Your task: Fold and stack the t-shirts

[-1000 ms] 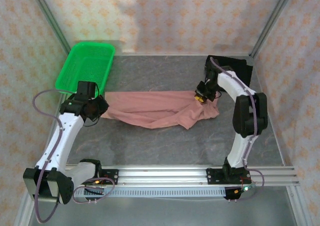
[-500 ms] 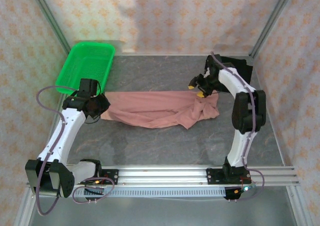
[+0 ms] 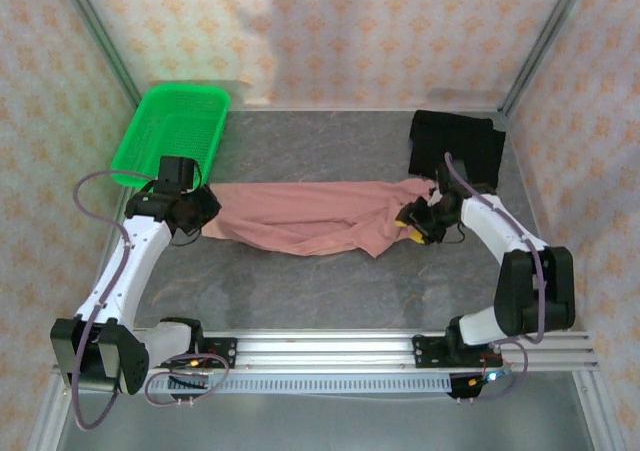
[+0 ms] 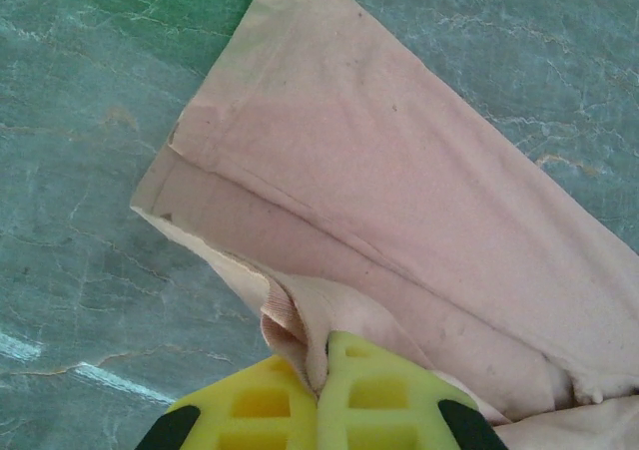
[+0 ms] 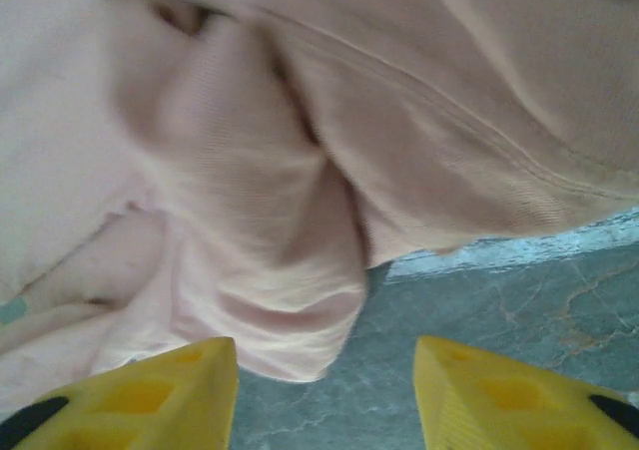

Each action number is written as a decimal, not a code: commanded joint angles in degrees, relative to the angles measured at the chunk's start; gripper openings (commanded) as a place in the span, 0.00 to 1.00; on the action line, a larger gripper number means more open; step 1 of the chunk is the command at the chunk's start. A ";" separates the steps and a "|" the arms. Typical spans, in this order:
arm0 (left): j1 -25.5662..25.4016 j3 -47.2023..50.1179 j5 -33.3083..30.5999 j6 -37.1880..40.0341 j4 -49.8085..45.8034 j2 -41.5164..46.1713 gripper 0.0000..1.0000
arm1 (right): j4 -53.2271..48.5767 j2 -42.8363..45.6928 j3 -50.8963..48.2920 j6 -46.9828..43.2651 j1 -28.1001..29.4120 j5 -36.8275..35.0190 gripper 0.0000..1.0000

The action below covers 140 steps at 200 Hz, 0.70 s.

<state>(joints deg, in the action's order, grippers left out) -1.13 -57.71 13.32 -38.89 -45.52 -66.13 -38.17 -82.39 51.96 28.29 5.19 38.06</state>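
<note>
- pink shirt: stretched in a rumpled band across the middle, bunched at its right end, left end pinched in my left gripper.
- black shirt: folded flat, far right corner.

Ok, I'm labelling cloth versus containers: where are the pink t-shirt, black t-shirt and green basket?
pink t-shirt (image 3: pixel 300 216), top view, middle of its body.
black t-shirt (image 3: pixel 475 141), top view, centre of the cloth.
green basket (image 3: pixel 175 131), top view, bare mesh floor.

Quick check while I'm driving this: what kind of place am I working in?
Probably a staged robot test cell, not a home: patterned backdrop walls on aluminium frame posts, a mounting rail at the near edge of the table, and a pink t-shirt laid out.
</note>
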 commanded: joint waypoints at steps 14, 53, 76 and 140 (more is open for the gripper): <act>-0.08 -1.61 0.13 1.37 0.52 0.62 0.00 | 12.19 -1.52 -1.52 4.46 0.17 1.89 0.42; -0.08 -0.84 -0.27 1.28 0.34 1.51 0.00 | 15.06 -6.22 -0.38 4.28 0.26 1.35 0.37; -0.08 0.00 -0.47 1.11 0.42 2.02 0.00 | 14.61 -9.09 1.12 3.67 0.26 1.29 0.34; -0.06 0.86 -1.17 1.01 0.25 2.58 0.00 | 11.34 -10.35 5.10 3.34 0.43 1.18 0.06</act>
<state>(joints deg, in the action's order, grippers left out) -1.13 -57.58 13.28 -38.92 -45.52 -64.73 -24.62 -93.19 53.93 32.16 5.21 39.46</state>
